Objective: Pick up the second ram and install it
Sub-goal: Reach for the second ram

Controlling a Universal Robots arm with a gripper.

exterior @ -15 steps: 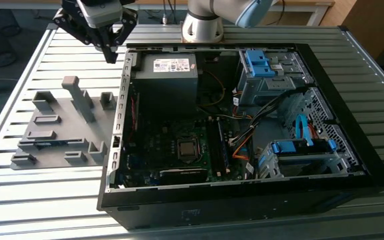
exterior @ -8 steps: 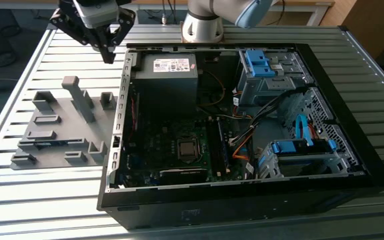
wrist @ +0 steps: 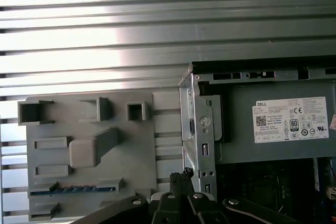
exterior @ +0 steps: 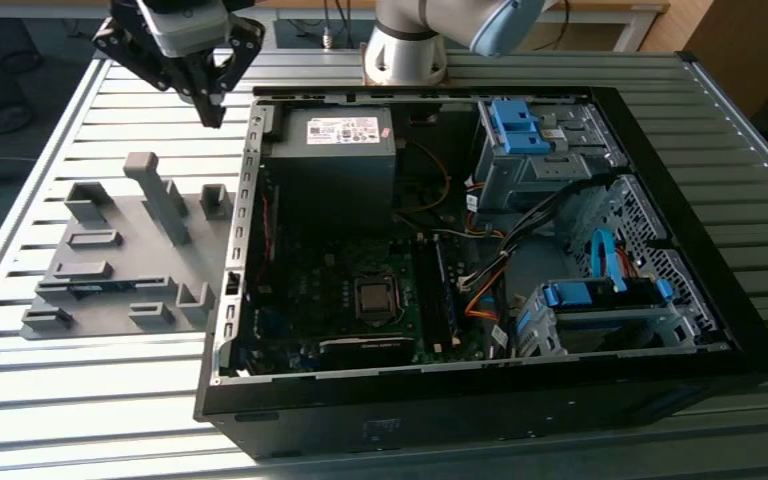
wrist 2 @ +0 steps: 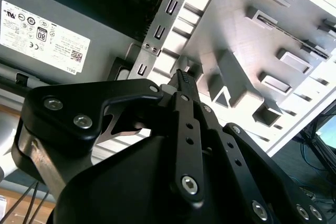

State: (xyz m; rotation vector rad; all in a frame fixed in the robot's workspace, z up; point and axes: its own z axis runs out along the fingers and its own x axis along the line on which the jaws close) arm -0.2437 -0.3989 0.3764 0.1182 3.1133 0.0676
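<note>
Hovering above the slatted metal table (exterior: 91, 130), the gripper (exterior: 211, 118) hangs with its tips pointing down. It is just outside the corner of the open computer case (exterior: 491, 425), toward the exterior view's upper left. Its black fingers (wrist 2: 184, 129) are pressed together and hold nothing; in both wrist views the tips meet in a single point. In the first wrist view the tips appear close beside the case's metal side wall (wrist: 202, 145).

The second ram (wrist: 71, 189) sits well apart from the gripper. It is a thin blue-green strip seated in a long slot of the grey holder tray (wrist: 157, 150), between low grey blocks. In the exterior view it shows as a dark line on the tray's side nearer the camera, while the gripper stands beyond the tray's opposite end.

The tray rests on the table just beside the case, on the exterior view's left. A tall upright post (exterior: 157, 200) rises near its middle, with several hollow blocks around it.

The case lies on its side with the open face up. A power supply (exterior: 337, 150) with a white label fills the corner nearest the gripper. Below it lies the motherboard (exterior: 304, 290) with a square processor socket (exterior: 375, 297). Two blue drive brackets (exterior: 518, 125) sit on the exterior view's right, with orange and black cables (exterior: 484, 295) between them and the board. The arm's pale base (exterior: 404, 55) stands on the table behind the case.
</note>
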